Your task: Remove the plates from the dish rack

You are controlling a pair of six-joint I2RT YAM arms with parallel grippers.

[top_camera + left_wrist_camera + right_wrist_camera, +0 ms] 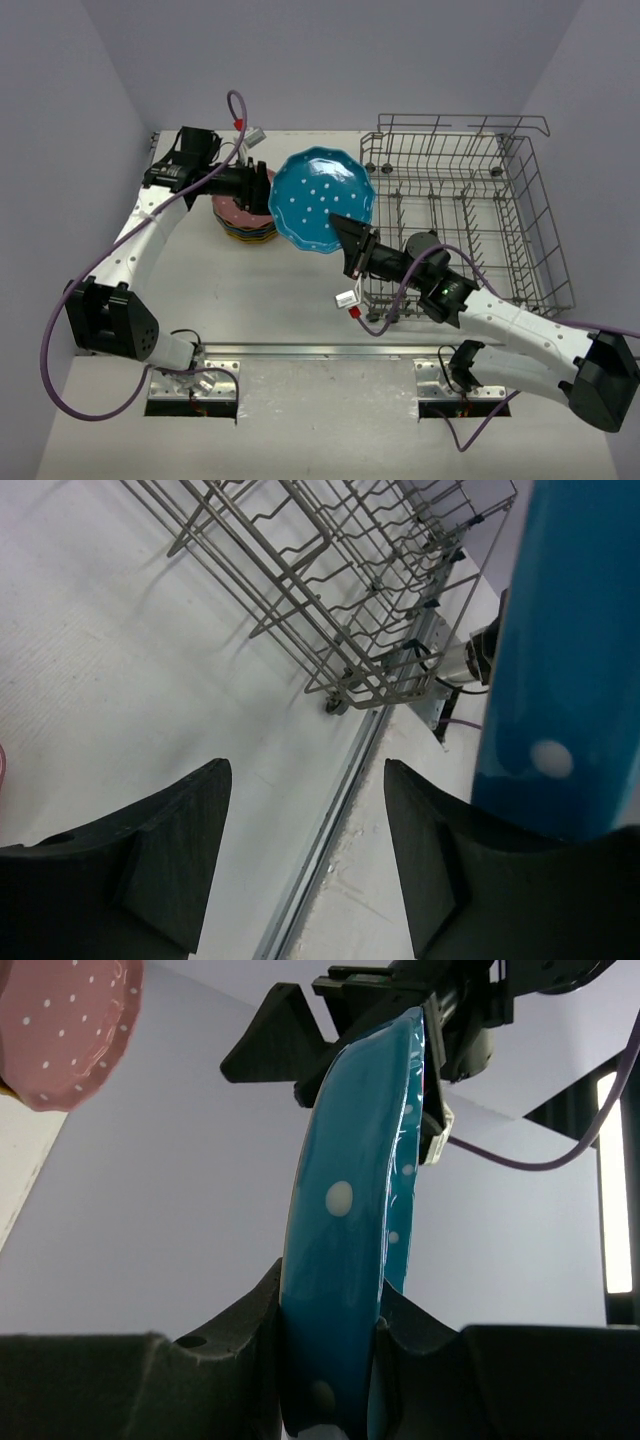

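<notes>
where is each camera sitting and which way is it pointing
Top external: above, behind the robot, looking down on the table; left arm and right arm show, left gripper and right gripper at the blue plate.
Left wrist: on the left arm, looking past its own fingers across the table to the dish rack.
Right wrist: on the right arm, looking along the blue plate in its own fingers toward the left gripper.
Shared: all three show the blue plate; top and left wrist share the dish rack.
</notes>
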